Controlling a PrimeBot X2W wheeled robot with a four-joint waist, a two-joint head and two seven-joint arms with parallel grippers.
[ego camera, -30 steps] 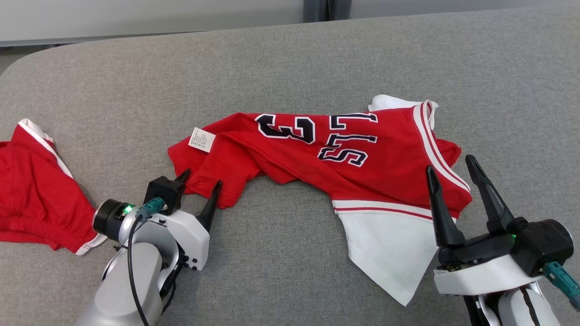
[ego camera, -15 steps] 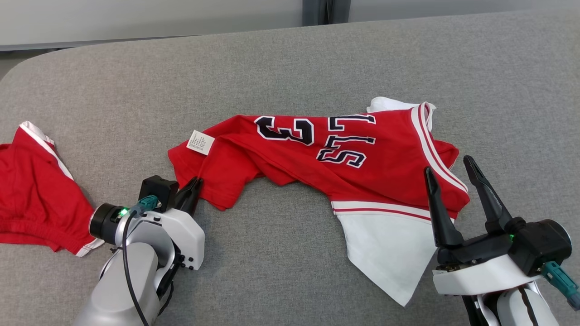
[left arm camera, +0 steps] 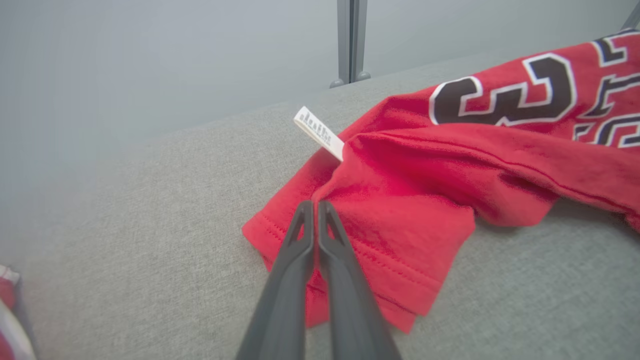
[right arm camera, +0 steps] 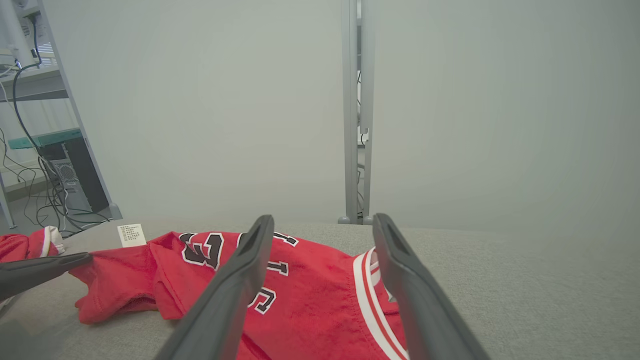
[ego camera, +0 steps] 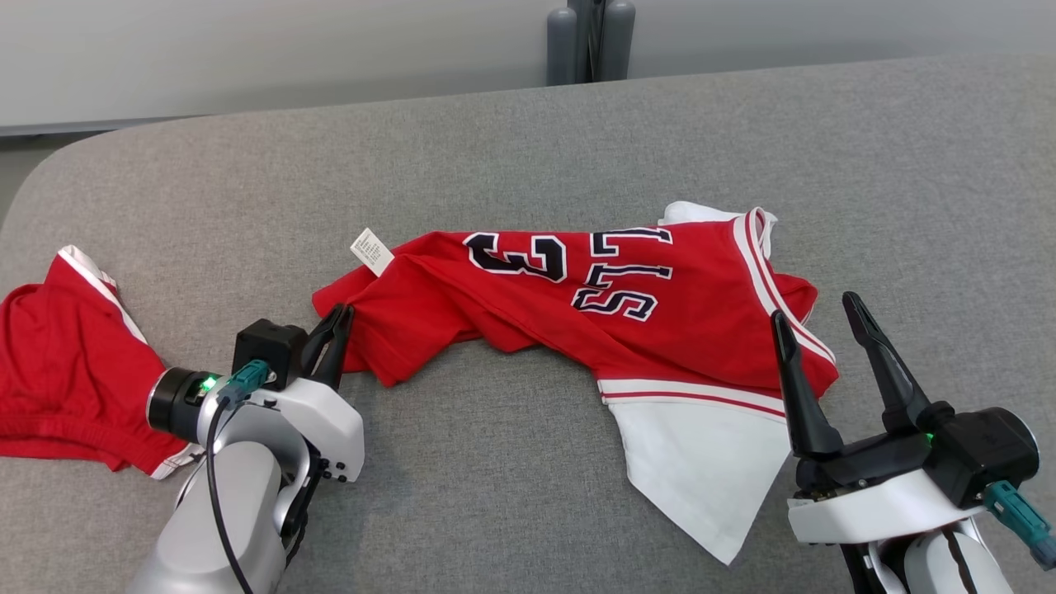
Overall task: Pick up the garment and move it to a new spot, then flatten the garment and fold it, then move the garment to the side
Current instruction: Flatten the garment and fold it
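Jaws of the left gripper [ego camera: 337, 316] are pressed together on the near left corner of the garment [ego camera: 701, 330], a red jersey with dark numerals and white striped trim; in the left wrist view the two dark fingers meet on a small pucker of red cloth just inside the stitched hem. Jaws of the right gripper [ego camera: 813, 309] stand wide apart and hold nothing, poised beside the jersey's right edge. The garment lies crumpled across the middle of a grey cushioned surface [ego camera: 495, 148], with a white care label [ego camera: 372, 250] sticking up at its far left and a white panel spilling toward the robot on the right. A second red garment [ego camera: 58, 371] lies well apart at the left. The step in hand looks like the first, picking the garment up: one corner is gripped, the rest rests on the surface. The next move probably calls for the right gripper to close on the right edge, then both arms to rise together so the cloth does not drag
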